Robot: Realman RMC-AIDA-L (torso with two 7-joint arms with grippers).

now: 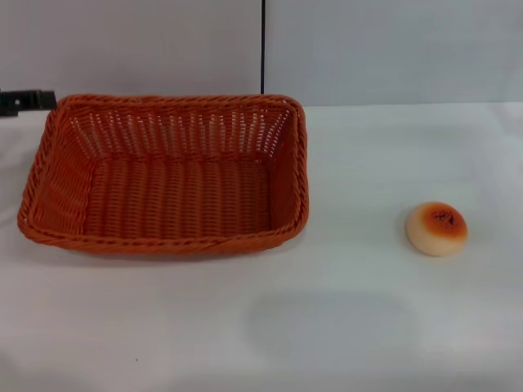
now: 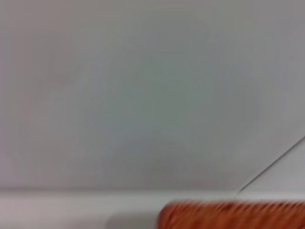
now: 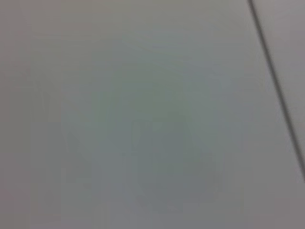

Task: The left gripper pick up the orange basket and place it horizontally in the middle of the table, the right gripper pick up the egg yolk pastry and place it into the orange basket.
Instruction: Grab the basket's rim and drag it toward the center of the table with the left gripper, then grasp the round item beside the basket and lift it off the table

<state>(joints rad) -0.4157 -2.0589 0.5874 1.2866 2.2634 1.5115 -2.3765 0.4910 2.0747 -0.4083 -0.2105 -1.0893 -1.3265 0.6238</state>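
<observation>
The orange basket [image 1: 167, 175] rests on the white table [image 1: 343, 327], left of the middle, its long side running left to right, with nothing inside. A strip of its braided rim [image 2: 233, 214] also shows in the left wrist view. The egg yolk pastry [image 1: 437, 228] sits alone on the table to the right, well apart from the basket. A black part of my left gripper [image 1: 26, 100] pokes in at the far left edge, just beyond the basket's back left corner. My right gripper is out of view.
A pale wall with a dark vertical seam [image 1: 263, 45] stands behind the table. The right wrist view holds only a plain grey surface crossed by a dark line [image 3: 276, 86]. Bare tabletop lies in front of the basket and around the pastry.
</observation>
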